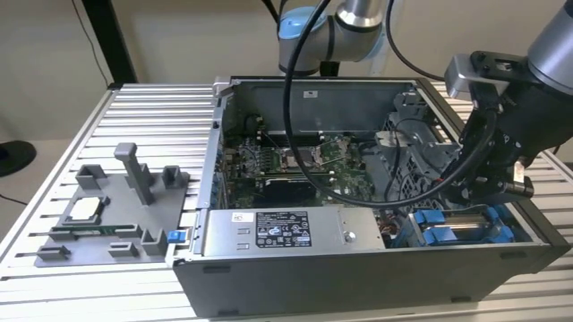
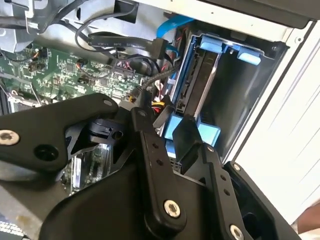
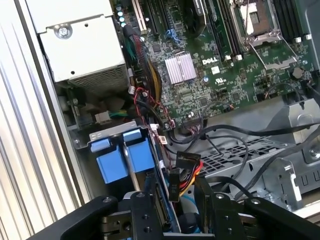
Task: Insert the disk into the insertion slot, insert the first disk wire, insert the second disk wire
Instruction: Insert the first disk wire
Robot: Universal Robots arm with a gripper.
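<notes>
My hand (image 2: pixel 162 121) hangs over the open computer case (image 1: pixel 358 278), at the corner that holds the insertion slot (image 2: pixel 246 102). The disk (image 2: pixel 196 84) is seated in that slot. It stands on edge in its blue carrier (image 3: pixel 114 167), just ahead of my hand and slightly to one side of it. The grey wall of the bay rises beyond the disk.

Right at my hand, in both wrist views, is a black wire plug (image 3: pixel 176 172) with red and yellow strands trailing from it. The plug lies close beside the disk's edge. I cannot tell whether it is pushed home, but my hand is open, not closed on it.

A flat blue cable (image 2: pixel 170 26) curves down toward the far end of the disk. Where it ends I cannot make out. Loose black cables (image 3: pixel 235 145) cross a perforated metal plate (image 3: pixel 235 157) beside my hand.

Farther out from my hand lies the green motherboard (image 3: pixel 215 80). Past that, along the case's near wall, is a grey box with a printed label (image 1: pixel 286 231).

The case rests on a slatted desk (image 1: pixel 152 111). Well away from my hand, toward the exterior view's left, a grey fixture (image 1: pixel 134 178) with upright posts stands on the same desk.
</notes>
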